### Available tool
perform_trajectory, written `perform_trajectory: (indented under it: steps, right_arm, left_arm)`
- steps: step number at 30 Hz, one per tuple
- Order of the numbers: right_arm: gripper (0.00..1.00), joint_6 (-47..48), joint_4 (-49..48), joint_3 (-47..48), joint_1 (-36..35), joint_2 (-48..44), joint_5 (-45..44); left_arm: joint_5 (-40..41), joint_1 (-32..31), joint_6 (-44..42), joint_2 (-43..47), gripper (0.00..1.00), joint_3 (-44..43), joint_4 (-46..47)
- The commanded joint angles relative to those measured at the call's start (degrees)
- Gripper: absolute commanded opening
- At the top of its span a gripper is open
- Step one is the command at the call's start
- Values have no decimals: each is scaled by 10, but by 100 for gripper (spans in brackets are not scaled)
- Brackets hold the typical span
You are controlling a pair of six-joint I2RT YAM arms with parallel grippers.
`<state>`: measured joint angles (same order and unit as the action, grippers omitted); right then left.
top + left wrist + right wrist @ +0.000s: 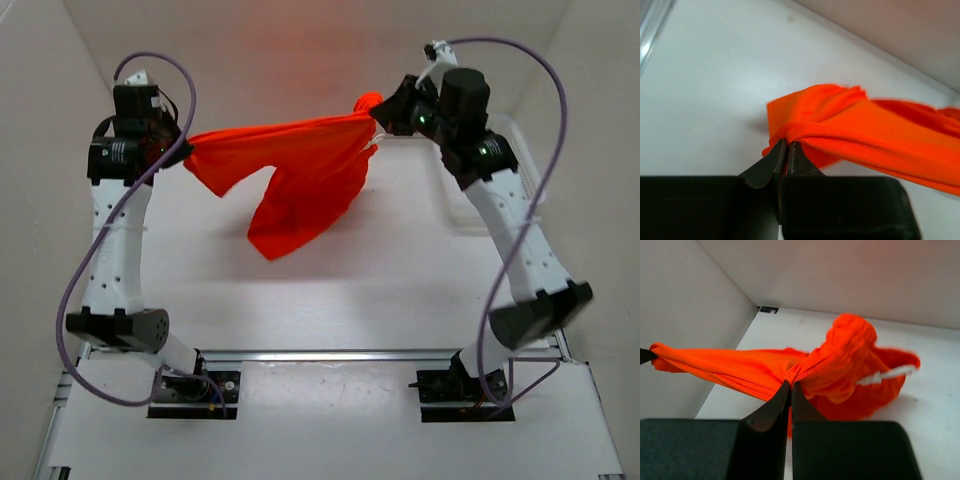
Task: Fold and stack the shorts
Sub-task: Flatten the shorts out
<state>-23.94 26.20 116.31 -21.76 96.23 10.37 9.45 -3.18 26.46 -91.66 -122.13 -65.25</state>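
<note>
Shorts (300,185) orange, strung between left pincer (787,146), right pincer (791,386), leg sagging

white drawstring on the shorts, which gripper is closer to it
Right. The right gripper is shut on the gathered waistband just beside the white drawstring. The left gripper is shut on the opposite end of the orange shorts, a stretched span of fabric away.

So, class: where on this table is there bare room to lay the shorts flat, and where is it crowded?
Free: the broad table patch in the middle, bordered by the hanging shorts above, the arm bases below and an arm on each side. Crowded: the right edge, where the right arm overlaps a pale basket.
</note>
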Motion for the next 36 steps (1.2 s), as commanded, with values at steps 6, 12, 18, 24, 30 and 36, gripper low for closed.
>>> perform_trajectory:
  steps: [6,12,18,24,30,36]
  right_arm:
    - [7,32,-69,-528,-69,-341,-209]
    - [95,-79,67,-725,-82,-530,-300]
    - [80,-125,119,-672,-57,-419,-245]
    - [74,-125,96,-657,5,-249,-73]
    - [89,-113,43,-668,42,-193,-22]
    - [89,-108,2,-650,66,-116,-4]
  left_arm:
    - [-77,-23,37,226,24,440,50]
    - [-167,-47,91,307,100,646,100]
    - [-116,-47,120,279,88,621,82]
    - [-141,-47,197,250,84,703,100]
    - [-154,-53,251,207,92,780,165]
    - [-135,-53,257,104,86,779,215]
